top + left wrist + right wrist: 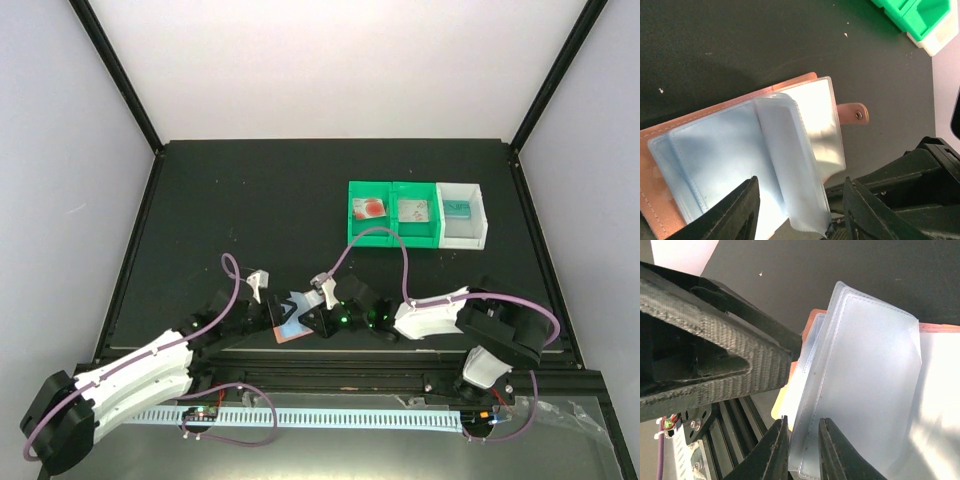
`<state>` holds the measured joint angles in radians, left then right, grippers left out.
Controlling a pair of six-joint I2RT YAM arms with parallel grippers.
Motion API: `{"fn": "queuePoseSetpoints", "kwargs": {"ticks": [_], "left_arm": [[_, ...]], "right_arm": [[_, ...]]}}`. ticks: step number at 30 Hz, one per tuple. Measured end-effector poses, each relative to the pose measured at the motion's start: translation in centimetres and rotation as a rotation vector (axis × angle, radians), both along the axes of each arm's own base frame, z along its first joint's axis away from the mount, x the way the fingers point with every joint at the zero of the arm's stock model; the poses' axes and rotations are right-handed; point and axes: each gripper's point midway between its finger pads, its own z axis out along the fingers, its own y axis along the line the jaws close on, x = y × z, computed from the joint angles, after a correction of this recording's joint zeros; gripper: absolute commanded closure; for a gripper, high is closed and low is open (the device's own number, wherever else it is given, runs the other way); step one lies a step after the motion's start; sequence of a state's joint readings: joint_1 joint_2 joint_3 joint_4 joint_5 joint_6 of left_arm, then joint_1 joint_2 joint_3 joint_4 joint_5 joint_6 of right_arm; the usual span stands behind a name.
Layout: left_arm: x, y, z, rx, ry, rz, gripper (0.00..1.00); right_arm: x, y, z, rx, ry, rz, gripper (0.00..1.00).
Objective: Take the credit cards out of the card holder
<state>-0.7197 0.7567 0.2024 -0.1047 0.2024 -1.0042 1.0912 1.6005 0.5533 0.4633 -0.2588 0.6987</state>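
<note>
Salmon-pink card holder [290,325] lies open at lower centre of the top view. Left wrist: left gripper [800,215] spread, astride pale blue pockets [730,160] at bottom. Right wrist: right gripper [800,450] pinches one clear pocket leaf [860,390], bottom centre.

The card holder [290,325] is laid open at the table's [250,200] near edge, between left gripper [271,318] and right gripper [318,320]; bins [392,232] holding cards [368,208] are set behind, rightward
</note>
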Motion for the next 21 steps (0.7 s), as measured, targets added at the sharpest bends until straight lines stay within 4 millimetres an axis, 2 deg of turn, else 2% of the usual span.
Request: {"fn": "queuePoseSetpoints", "kwargs": {"ticks": [4, 9, 10, 12, 13, 15, 18, 19, 21], "left_arm": [[-0.1, 0.0, 0.1, -0.014, -0.008, -0.002, 0.51], [-0.3, 0.0, -0.8, 0.005, 0.018, -0.007, 0.53], [-0.3, 0.0, -1.0, 0.012, 0.026, -0.008, 0.54], [-0.5, 0.0, -1.7, 0.027, 0.047, -0.013, 0.57], [-0.5, 0.0, -1.9, 0.032, 0.055, -0.016, 0.60], [-0.6, 0.0, -2.3, 0.042, 0.065, -0.020, 0.64], [-0.6, 0.1, -2.7, 0.053, 0.076, -0.023, 0.66], [-0.6, 0.1, -2.8, 0.055, 0.078, -0.022, 0.66], [-0.6, 0.1, -2.9, 0.058, 0.081, -0.021, 0.68]], "right_arm": [[0.2, 0.0, 0.0, -0.002, -0.005, -0.009, 0.84], [0.2, 0.0, 0.0, 0.001, 0.001, -0.017, 0.87], [0.2, 0.0, 0.1, 0.004, 0.004, -0.019, 0.89], [0.2, -0.1, 0.0, 0.007, 0.008, -0.023, 0.98], [0.2, -0.1, 0.0, 0.006, 0.006, -0.022, 0.99], [0.2, -0.1, -0.1, 0.008, 0.014, -0.027, 0.99], [0.2, -0.1, 0.0, 0.015, 0.021, -0.033, 0.99], [0.2, -0.1, 0.0, 0.017, 0.022, -0.035, 0.97], [0.2, -0.2, -0.1, 0.019, 0.028, -0.038, 0.84]]}}
